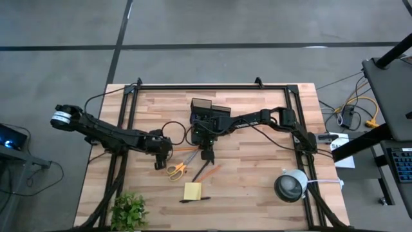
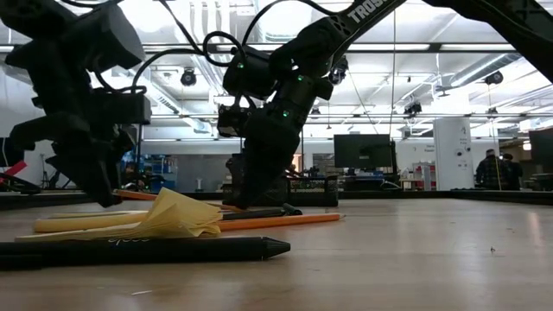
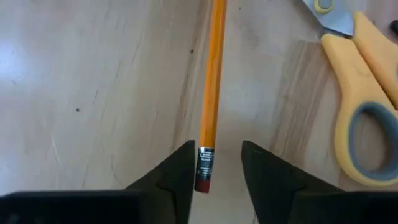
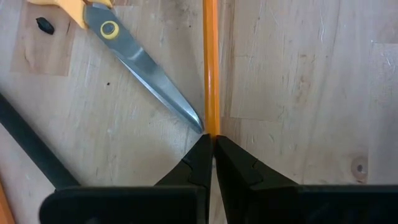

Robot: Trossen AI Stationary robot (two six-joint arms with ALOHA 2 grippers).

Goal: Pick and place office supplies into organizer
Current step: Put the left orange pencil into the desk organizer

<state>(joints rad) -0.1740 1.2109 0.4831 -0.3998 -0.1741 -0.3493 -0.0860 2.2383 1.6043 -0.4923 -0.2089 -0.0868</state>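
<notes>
An orange pencil point(image 1: 187, 149) lies on the table between both grippers. My left gripper point(image 3: 217, 168) is open at the pencil's eraser end point(image 3: 203, 177), one finger on each side; whether it touches, I cannot tell. My right gripper point(image 4: 211, 146) is shut on the pencil's other end. Yellow-handled scissors point(image 1: 177, 169) lie beside the pencil, blade tip point(image 4: 193, 119) close to my right gripper. A second orange pencil point(image 1: 210, 172), the yellow sticky-note pad point(image 1: 192, 191) and a black pen point(image 1: 194, 200) lie nearer. The dark organizer point(image 1: 202, 105) stands behind the right wrist. My right gripper pinches the orange pencil's end point(image 4: 210, 127) between its two fingertips, coming from above. The pencil runs straight away from the fingers toward my left gripper, beside the scissors' blade. Whether that end is off the table, I cannot tell.
A green plant point(image 1: 131, 209) sits at the near left corner and a round grey-white lamp point(image 1: 291, 185) at the near right. A tiny black clip point(image 4: 43, 25) and a black pen point(image 4: 31, 149) lie near the scissors. Bare wood lies right of the supplies.
</notes>
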